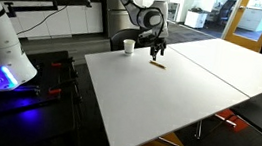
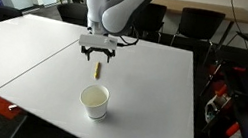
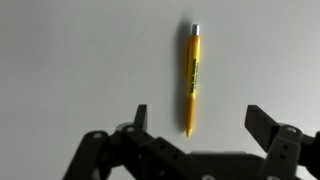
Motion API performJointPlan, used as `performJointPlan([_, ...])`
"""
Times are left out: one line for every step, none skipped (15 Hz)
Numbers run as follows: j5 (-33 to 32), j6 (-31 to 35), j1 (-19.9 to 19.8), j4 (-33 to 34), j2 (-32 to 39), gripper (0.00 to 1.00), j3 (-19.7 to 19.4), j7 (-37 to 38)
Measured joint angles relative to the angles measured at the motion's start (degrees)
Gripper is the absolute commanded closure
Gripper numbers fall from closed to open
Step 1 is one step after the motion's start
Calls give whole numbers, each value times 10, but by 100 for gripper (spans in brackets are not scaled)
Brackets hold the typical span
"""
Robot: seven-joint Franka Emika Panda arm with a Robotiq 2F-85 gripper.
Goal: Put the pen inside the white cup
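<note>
My gripper (image 2: 97, 53) hangs over the pen (image 3: 191, 80), jaws spread wide and empty; pen lies flat on the table (image 2: 35, 54), long axis square to the closing line, centred between them; white cup (image 2: 94, 101) stands near, not touching.

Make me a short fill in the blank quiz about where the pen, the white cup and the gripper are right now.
1. The pen lies flat on the white ____.
2. The gripper hangs just above the pen with its jaws ____.
3. The white cup stands upright, and inside it there is ____.
Missing words: table; open; nothing.
</note>
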Motion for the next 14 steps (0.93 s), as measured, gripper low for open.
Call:
performJointPlan([0,0,0,17,13,0,-1,0])
performJointPlan([1,0,-1,33,26,0,-2,0])
performJointPlan([2,0,-1,48,38,0,-2,0])
performJointPlan([3,0,-2,63,50,4,-2,0])
performJointPlan([7,0,-2,77,61,10,-2,0])
performJointPlan([11,-1,-3,89,71,17,-2,0])
performJointPlan([15,-2,-3,100,80,19,-2,0])
performJointPlan([17,-3,-3,110,88,24,-2,0])
performJointPlan([19,-5,-4,119,95,24,-2,0])
performJointPlan([21,-7,-5,127,101,27,-2,0])
performJointPlan([22,-8,-5,134,105,41,-2,0])
performJointPlan([23,-10,-6,139,109,47,-2,0])
performJointPlan([25,-10,-7,144,112,53,-2,0])
performJointPlan([26,-10,-7,148,115,58,-2,0])
